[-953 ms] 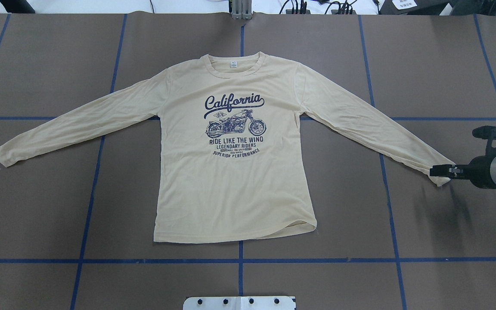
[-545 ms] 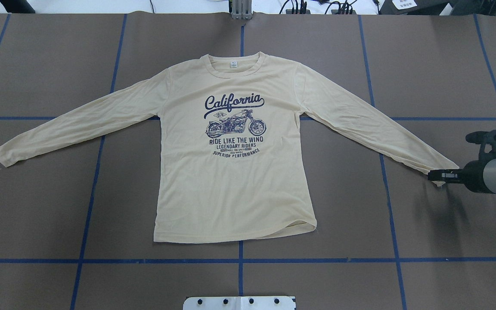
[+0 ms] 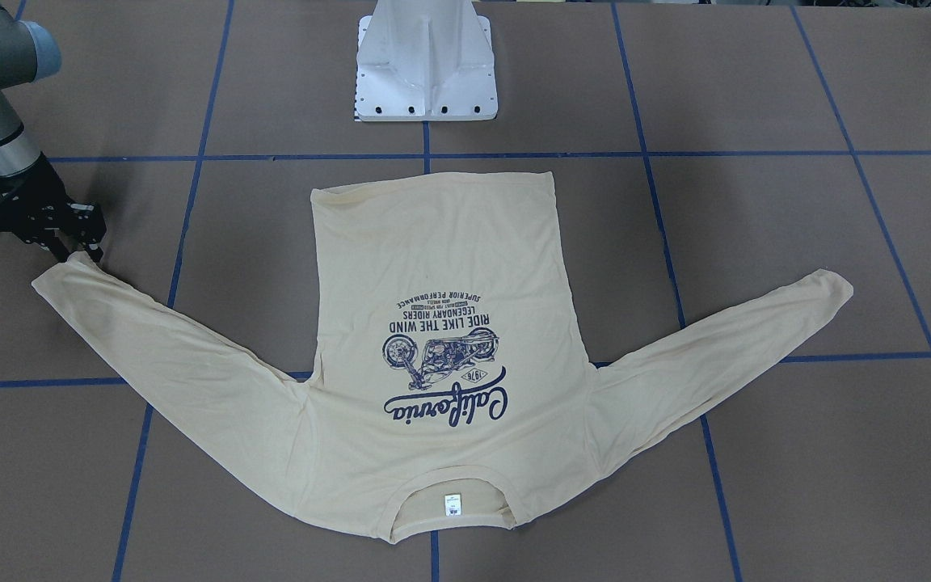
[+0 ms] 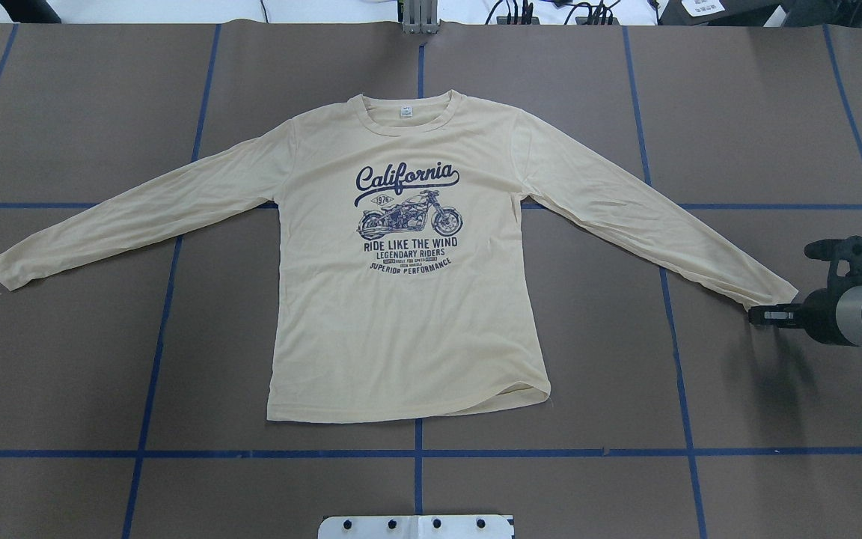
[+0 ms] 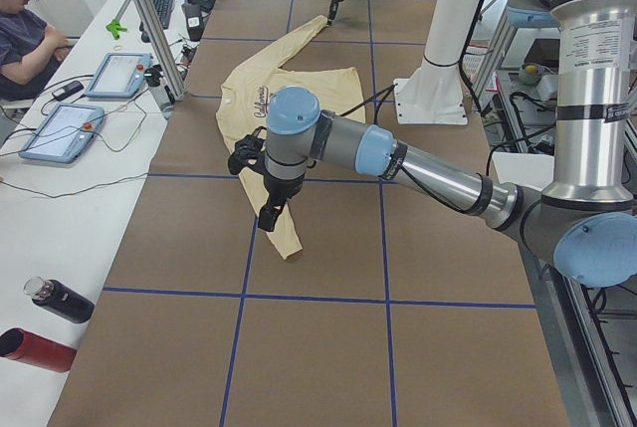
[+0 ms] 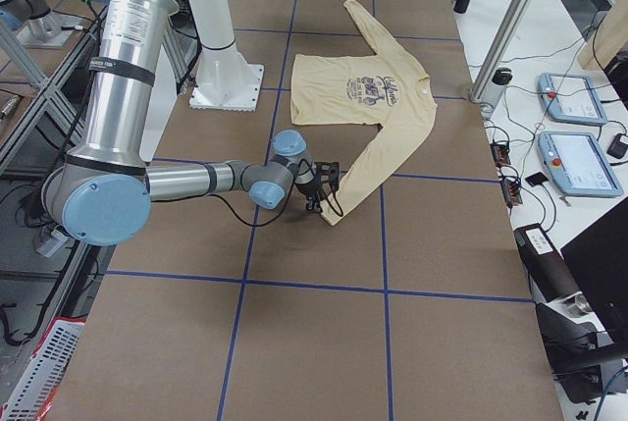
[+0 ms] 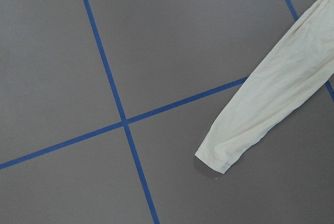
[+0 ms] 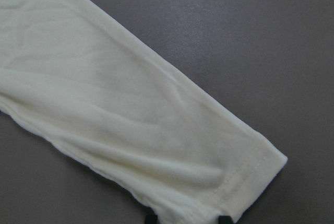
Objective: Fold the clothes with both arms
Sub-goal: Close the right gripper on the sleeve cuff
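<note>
Overhead and front cameras face each other across the shirt (image 4: 401,322); side cameras sight along it.

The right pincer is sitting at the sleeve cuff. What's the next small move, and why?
Probably close the right pincer on the cuff. The right wrist view shows its fingertips apart with the cuff's hem between them, and the T-shirt lies spread flat, so a grip there should let the sleeve fold inward.

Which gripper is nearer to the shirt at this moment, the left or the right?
Right. The right gripper sits low at one sleeve end of the shirt; the left gripper hangs higher above the other sleeve end.
</note>
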`<state>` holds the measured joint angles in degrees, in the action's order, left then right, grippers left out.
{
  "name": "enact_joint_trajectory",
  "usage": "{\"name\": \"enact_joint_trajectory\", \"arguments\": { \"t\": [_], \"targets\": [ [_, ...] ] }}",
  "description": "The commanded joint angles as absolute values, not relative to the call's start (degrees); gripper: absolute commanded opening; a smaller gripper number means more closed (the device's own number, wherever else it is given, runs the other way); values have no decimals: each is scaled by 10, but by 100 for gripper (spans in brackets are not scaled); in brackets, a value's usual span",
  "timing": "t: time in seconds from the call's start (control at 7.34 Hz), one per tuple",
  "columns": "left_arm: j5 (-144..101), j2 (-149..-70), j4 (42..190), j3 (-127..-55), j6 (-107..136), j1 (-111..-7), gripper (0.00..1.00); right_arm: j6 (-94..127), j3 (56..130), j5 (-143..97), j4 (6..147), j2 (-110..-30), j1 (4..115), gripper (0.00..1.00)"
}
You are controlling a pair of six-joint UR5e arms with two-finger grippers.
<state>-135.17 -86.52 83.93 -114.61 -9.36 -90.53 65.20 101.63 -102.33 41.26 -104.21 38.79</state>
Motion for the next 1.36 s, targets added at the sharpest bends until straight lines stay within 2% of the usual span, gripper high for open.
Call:
{"name": "enact_joint_trajectory", "arguments": {
  "t": [0.0, 0.14, 0.41, 0.82, 0.95, 1.23],
  "targets": [
    [-1352, -865, 839, -1145, -93, -905, 100, 645, 1017, -1023, 414, -1050, 384, 12],
    [-1352, -865, 839, -1144, -93, -905, 100, 643, 1018, -1024, 414, -1051, 384, 0],
    [-1352, -865, 839, -1144, -94, -905, 100, 642, 1024, -1032, 414, -1050, 387, 0],
    [-1352, -865, 839, -1144, -94, -905, 100, 597, 1039, -1098, 415, -1043, 476, 0],
    [-1352, -865, 839, -1144, -94, -905, 100, 597, 1047, -1102, 422, -1024, 491, 0],
    [-1352, -865, 839, -1145, -94, -905, 100, 597, 1090, -1141, 550, -923, 542, 0]
  ]
}}
